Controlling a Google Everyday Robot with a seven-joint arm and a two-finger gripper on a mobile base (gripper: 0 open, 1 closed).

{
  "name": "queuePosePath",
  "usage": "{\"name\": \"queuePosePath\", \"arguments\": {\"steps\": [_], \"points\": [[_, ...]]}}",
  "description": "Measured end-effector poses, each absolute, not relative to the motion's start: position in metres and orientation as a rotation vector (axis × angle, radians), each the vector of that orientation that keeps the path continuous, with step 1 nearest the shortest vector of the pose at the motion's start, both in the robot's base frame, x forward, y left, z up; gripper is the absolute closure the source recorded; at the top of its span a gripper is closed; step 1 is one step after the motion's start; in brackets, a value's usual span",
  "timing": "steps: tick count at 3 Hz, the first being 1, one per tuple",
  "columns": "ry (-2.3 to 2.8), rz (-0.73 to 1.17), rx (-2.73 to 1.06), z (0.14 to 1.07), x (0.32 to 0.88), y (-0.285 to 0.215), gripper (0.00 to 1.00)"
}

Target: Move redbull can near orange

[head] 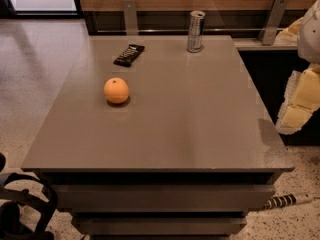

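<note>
Gripper at right, off the table edge, touching nothing; opening impossible to tell. Redbull can upright at far table edge, right of centre; orange nearer, left, well apart from it.

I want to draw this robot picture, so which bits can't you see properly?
- The claw, camera view: at the right edge beside the table, partly cut off by the picture's edge.
- The redbull can, camera view: its writing is too small to read.
- The dark wrapped bar, camera view: its words are too small.
- The black thing, bottom-left corner: cut off by the edge.
</note>
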State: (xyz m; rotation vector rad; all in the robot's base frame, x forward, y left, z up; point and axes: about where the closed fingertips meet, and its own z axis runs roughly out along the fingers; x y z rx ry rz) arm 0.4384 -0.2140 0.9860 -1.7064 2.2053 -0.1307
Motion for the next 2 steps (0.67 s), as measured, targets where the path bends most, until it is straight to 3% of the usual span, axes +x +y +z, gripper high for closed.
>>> {"name": "queuePosePath", "arguments": {"steps": [2], "points": [[2.129,-0.107,-1.585,0.994,0.492,-0.233,0.00]]}}
